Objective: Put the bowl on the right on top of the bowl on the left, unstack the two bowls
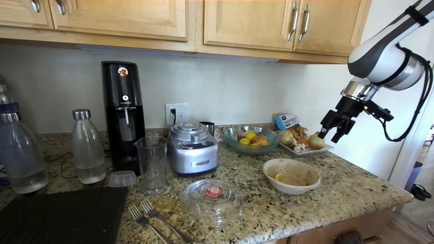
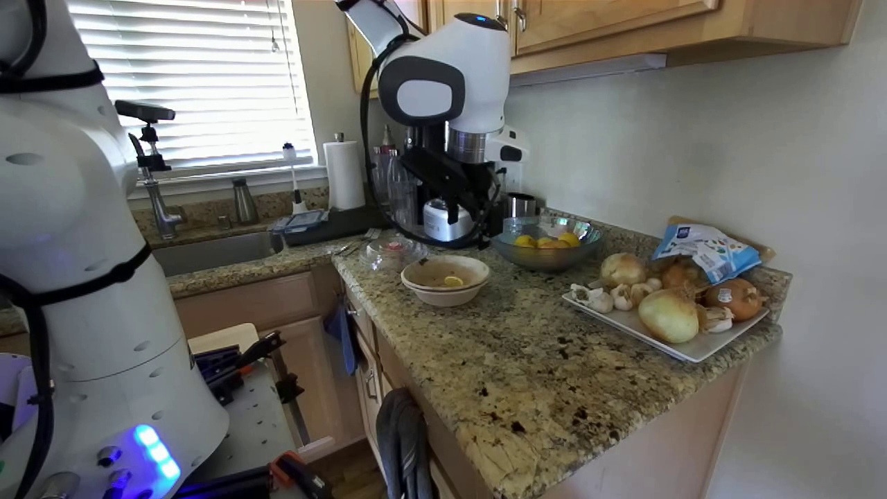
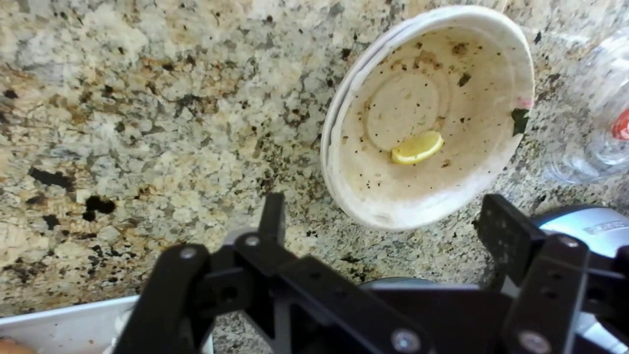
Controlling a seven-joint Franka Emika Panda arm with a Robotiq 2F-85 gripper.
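The two pale tan-beige bowls are stacked on the counter. The upper bowl [image 1: 295, 171] sits inside the lower bowl [image 1: 294, 189]; the upper bowl [image 2: 436, 269] and lower bowl [image 2: 445, 297] show so in both exterior views. In the wrist view the upper bowl [image 3: 471, 108] holds a lemon wedge [image 3: 417, 147] and dark specks. Only a strip of the lower bowl's rim [image 3: 330, 132] shows there. My gripper [image 1: 329, 136] is open and empty, raised above the counter; it also shows in the wrist view [image 3: 383, 206]. It is apart from the bowls.
A glass bowl of fruit [image 1: 234, 142] stands behind the stack. A white tray [image 2: 644, 333] holds onions and garlic. A clear plastic lid [image 1: 196, 200], a food processor [image 1: 193, 159] and forks [image 1: 156, 215] lie or stand to one side.
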